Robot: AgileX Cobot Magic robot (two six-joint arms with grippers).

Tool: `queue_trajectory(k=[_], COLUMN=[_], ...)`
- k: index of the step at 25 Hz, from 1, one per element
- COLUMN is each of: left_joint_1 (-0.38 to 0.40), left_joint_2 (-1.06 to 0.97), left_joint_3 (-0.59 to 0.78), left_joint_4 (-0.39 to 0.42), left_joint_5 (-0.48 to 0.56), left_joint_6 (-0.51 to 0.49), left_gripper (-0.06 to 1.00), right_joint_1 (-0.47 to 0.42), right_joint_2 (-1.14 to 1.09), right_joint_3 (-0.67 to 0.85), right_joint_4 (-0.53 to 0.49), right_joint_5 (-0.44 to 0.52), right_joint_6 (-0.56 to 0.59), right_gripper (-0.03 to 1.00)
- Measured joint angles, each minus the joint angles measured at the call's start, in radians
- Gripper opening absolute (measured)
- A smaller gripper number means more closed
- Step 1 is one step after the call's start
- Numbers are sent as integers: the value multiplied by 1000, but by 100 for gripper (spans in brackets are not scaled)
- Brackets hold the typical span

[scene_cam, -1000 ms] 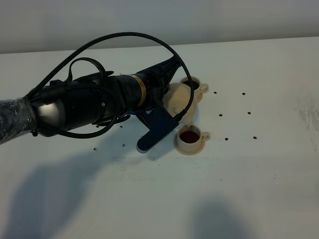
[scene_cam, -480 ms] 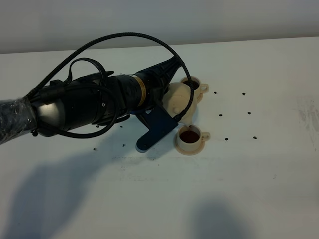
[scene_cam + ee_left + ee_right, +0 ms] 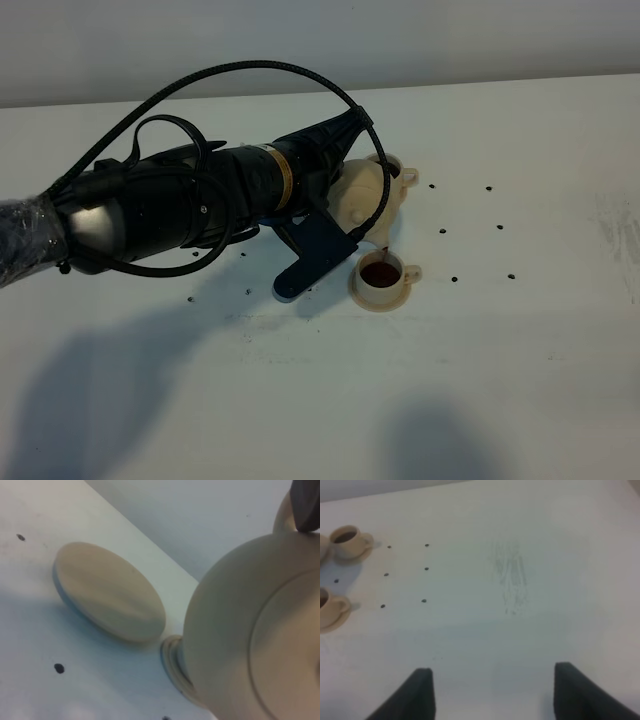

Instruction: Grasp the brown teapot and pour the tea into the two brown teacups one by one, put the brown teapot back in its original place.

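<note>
Above the near teacup point(image 3: 381, 276), left hand point(image 3: 345, 165) grips the unmarked teapot point(image 3: 365, 195); right hand point(image 3: 492, 690) open.

L arm point(image 3: 170, 205) reaches in from the left edge w/ wrist rolled over, cable looped above it. L gripper point(image 3: 345, 190) clamped tight on the brown teapot point(image 3: 362, 195), holding it tipped. R gripper point(image 3: 490, 690): 2 dark fingers point(image 3: 417, 692) spread wide apart, nothing between them, hanging above the table.
</note>
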State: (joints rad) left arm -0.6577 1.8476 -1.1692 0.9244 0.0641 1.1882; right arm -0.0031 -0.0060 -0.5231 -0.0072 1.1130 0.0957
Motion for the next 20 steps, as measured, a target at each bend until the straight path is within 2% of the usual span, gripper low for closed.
queue_trajectory(k=[20], left_joint_1=[0], left_joint_2=[-1], left_joint_3=[21], left_joint_4=[4], left_joint_5=[-9], left_joint_6=[3], left_gripper=[9], right_joint_1=[0], right_joint_2=[0], right_joint_3=[0], right_joint_4=[0], right_joint_5=[0], right_joint_6=[0], right_gripper=[50])
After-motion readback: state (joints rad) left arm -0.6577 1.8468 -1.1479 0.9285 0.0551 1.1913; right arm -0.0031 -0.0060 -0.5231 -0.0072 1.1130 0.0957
